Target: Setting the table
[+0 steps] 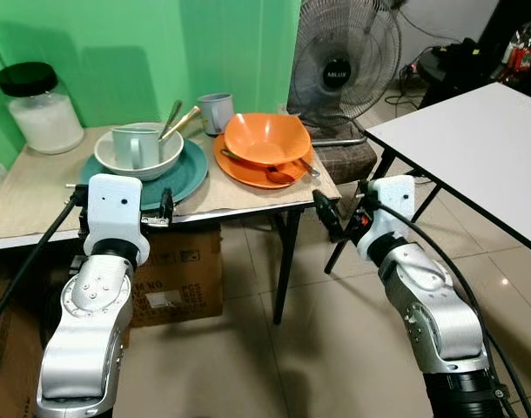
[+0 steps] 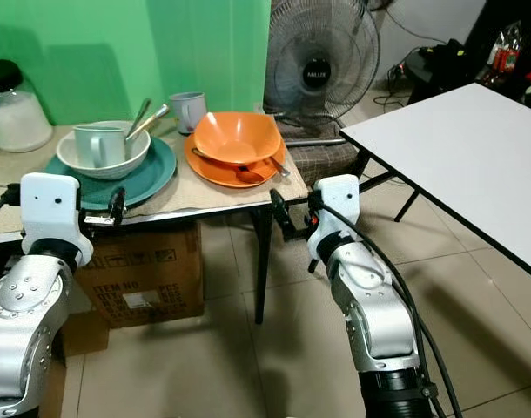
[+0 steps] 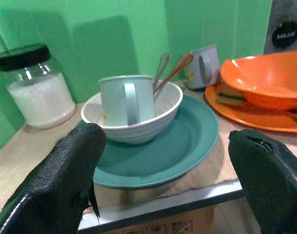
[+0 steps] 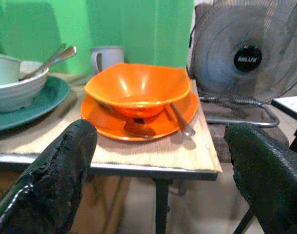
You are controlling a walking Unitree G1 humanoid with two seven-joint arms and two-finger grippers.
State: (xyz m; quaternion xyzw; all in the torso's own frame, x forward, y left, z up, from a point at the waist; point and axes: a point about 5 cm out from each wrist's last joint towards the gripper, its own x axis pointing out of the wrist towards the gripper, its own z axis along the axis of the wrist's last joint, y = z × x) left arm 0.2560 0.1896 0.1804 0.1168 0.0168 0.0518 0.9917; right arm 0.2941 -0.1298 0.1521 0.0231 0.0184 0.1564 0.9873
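Dishes for the setting sit stacked on the small tabletop [image 1: 39, 205] straight ahead of both hands, none yet lifted. Just beyond the left hand [image 3: 163, 180], whose black fingers stand spread wide apart and hold nothing, lies the teal plate [image 3: 187, 141] with the white bowl [image 3: 139, 117] on it; a pale mug [image 3: 121, 100] and two utensil handles [image 3: 173, 70] stand in that bowl. Ahead of the right hand [image 4: 158, 170], likewise spread and empty, the orange bowl [image 4: 139, 90] rests on the orange plate [image 4: 158, 124], with a spoon [image 4: 180, 122] lying on the plate's rim and another under the bowl. A second mug [image 1: 217, 111] stands behind, near the green wall, and a jar [image 1: 39, 109] sits off beyond the left hand's outer side. The white table [image 1: 474, 148] waits well out past the right hand's outer side. My reading: this is the approach before the first pick-up. Next, each hand likely needs to ease forward over the tabletop edge and close on a plate rim, keeping the stacks level so bowls and cutlery do not slide.
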